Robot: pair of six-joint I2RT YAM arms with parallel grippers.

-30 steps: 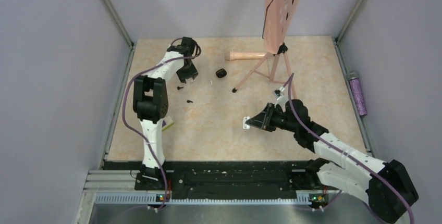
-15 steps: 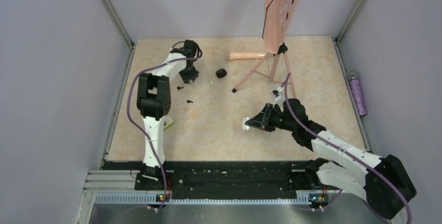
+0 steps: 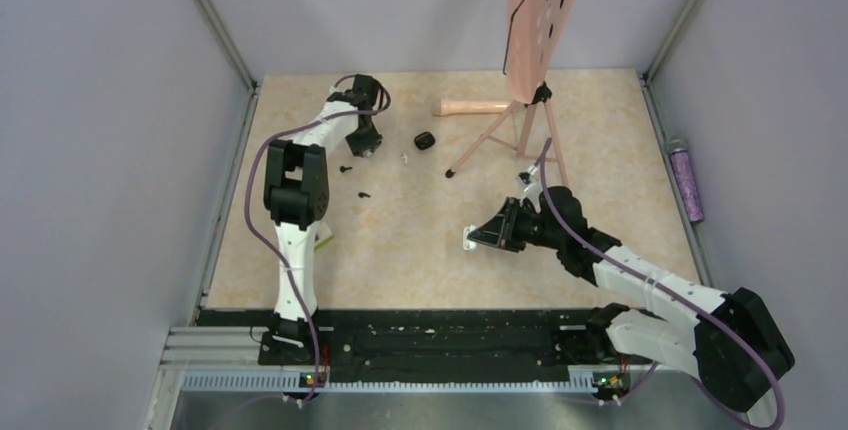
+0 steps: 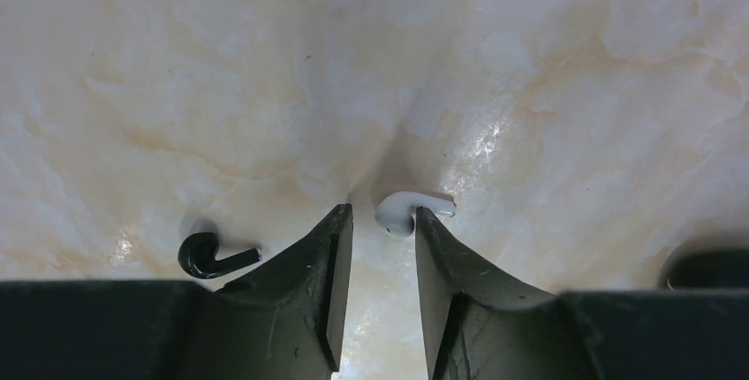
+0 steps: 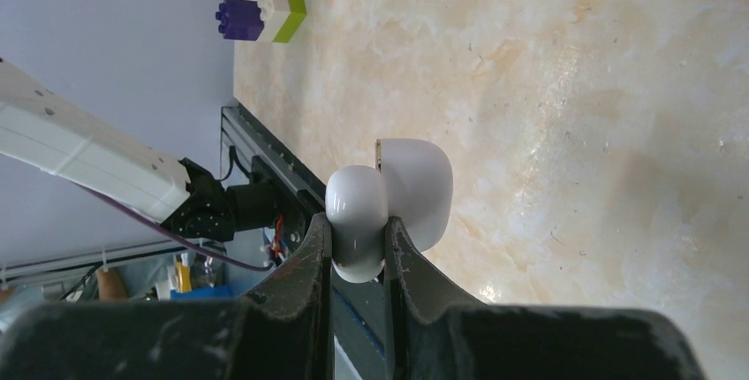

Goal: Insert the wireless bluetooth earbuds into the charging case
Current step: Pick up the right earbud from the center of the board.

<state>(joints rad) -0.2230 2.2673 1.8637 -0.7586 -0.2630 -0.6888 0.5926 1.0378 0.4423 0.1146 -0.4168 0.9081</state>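
Left jaws stand partly spread, low over the table (image 4: 574, 62), and nothing is between them. During the last second they have come closer together, and the left arm has shifted a little over the same place. A white earbud (image 4: 404, 208) lies on the table just ahead of the gap. It touches the tip of one finger but is not yet between the two. So the narrowing has not caught it. I judge that the jaws must go a bit forward or sideways before a pinch can succeed.

A black earbud (image 4: 210, 256) lies apart on the other side of the jaws. The top view shows a second black earbud (image 3: 363, 193) somewhat nearer to the arm bases. A small dark rounded thing (image 3: 424, 140) rests beyond the white earbud.

Right jaws are pressed on one half of the white charging case (image 5: 415, 186), and its other half stands out open. The case is low over the middle of the table; whether it touches I cannot tell. It has hardly moved. Its inside is not shown, but four earbuds lie loose, so the task seems to be at its first pick-up.
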